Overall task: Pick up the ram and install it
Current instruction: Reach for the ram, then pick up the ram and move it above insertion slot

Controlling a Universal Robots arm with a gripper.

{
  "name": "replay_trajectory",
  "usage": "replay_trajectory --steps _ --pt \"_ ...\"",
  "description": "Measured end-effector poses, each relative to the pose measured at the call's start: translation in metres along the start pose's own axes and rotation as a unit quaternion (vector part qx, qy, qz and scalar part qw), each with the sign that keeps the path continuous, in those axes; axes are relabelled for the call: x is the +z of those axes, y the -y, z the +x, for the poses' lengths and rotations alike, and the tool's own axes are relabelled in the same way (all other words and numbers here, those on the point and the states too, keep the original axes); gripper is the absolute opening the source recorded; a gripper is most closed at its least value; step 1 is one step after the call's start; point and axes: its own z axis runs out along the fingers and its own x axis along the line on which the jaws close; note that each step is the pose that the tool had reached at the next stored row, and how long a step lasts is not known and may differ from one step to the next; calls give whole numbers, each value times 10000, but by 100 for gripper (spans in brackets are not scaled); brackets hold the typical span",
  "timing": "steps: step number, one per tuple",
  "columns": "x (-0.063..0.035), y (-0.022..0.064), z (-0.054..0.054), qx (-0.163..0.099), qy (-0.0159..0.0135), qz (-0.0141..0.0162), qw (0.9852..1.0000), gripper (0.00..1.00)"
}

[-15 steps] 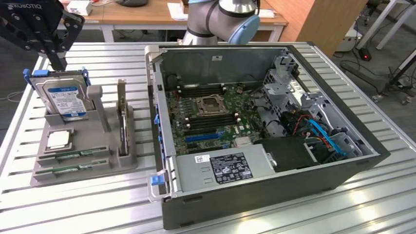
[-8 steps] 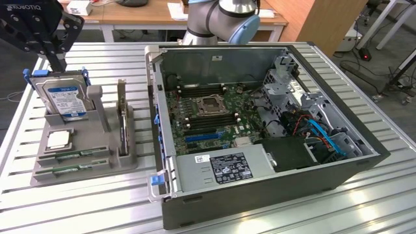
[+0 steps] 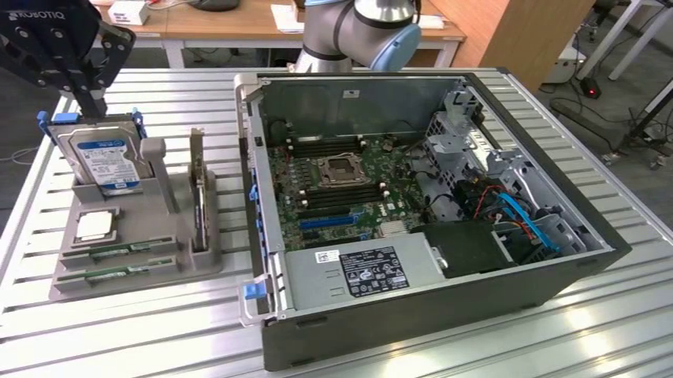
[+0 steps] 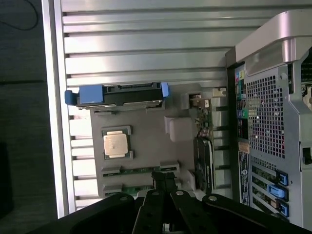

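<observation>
Hovers with closed, empty end effector (image 4: 164, 176) above the ram (image 4: 137, 170), slotted flat in the tray (image 4: 146, 131) beneath, presumably exposed for top-down grasping.

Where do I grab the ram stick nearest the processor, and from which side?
Take the ram by its long top edge, mid-length, jaws across its thin faces, coming straight down. It seems to stand on edge in a narrow slot of the gray holder, so only that edge looks free.
</observation>
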Motion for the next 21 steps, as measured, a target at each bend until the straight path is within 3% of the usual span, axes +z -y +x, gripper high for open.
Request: replay_trajectory --steps 10,21 --pt "-3 68 -2 0 0 0 10000 9" --pt "-3 71 -2 0 0 0 10000 9"
